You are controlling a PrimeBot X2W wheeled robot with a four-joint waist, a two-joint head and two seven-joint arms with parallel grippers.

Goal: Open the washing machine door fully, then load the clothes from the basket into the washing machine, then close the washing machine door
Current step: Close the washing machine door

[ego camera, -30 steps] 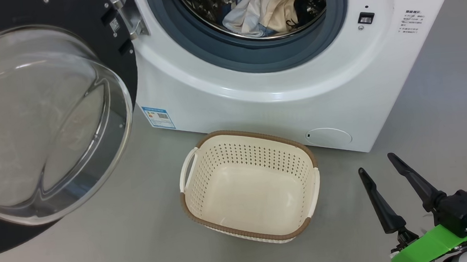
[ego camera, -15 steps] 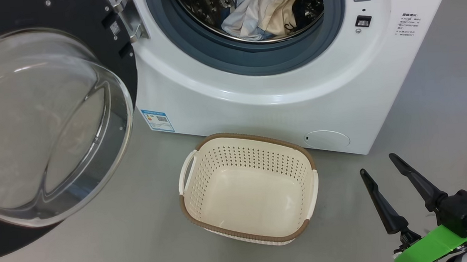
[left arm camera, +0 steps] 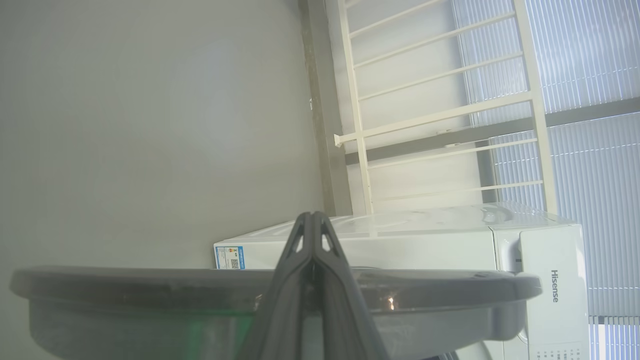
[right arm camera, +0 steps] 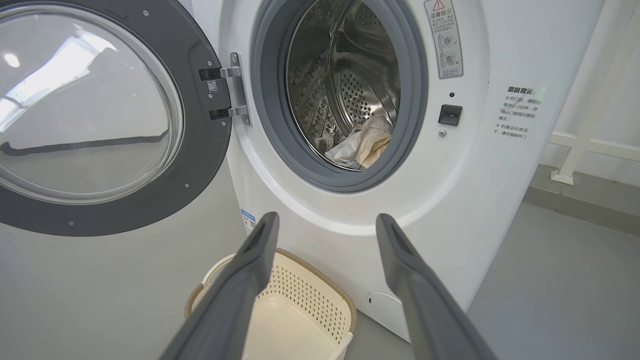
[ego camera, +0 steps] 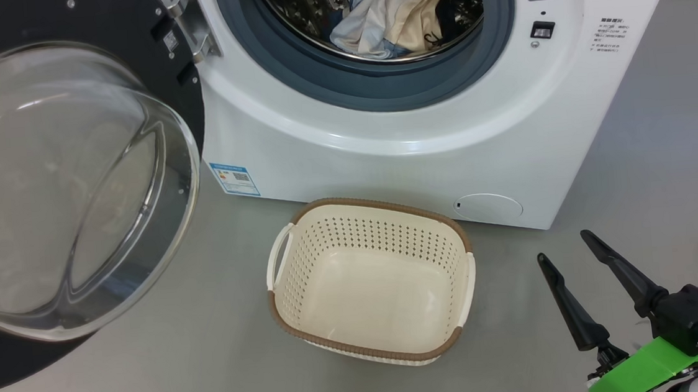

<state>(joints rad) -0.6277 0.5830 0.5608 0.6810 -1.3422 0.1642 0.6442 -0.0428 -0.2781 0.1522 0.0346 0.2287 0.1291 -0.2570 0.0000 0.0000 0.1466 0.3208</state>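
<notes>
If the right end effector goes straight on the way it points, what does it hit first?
Probably the washing machine: its white front under the drum opening lies dead ahead of the right end effector in its wrist view. The basket sits lower, likely missed.

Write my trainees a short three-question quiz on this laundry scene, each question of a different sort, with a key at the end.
1. True or false: the basket is empty.
2. Fill the gap: the right gripper is ___, while the left gripper is shut.
3. Where are the clothes? A, in the basket; B, inside the washing machine; C, in the right gripper.

Key: 1 true; 2 open; 3 B.
</notes>
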